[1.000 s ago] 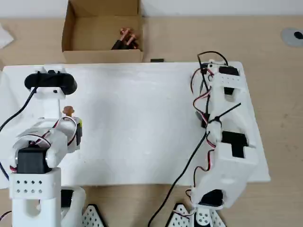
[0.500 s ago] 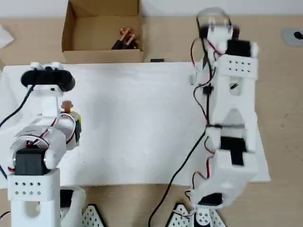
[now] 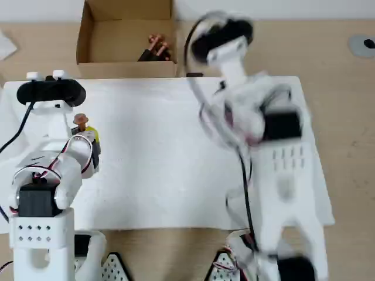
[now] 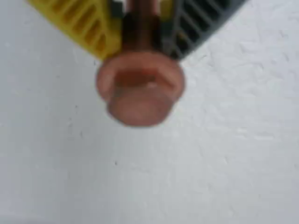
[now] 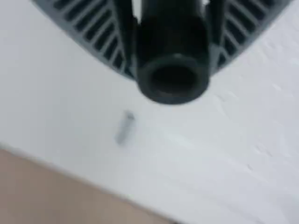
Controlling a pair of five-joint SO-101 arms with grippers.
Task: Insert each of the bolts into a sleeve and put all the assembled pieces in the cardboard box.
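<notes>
Both arms are white printed shells with black servo blocks set in. The left arm has a plate dotted with small holes, thin red, white and black wires, and a black camera bar on a black cable. The right arm trails black cable too. The left gripper has one yellow ribbed finger and one dark grey; the right gripper has both dark grey.

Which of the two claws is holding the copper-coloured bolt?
The left gripper, the one with a yellow finger, clamps the bolt by its shank; the right gripper holds a black sleeve instead.
</notes>
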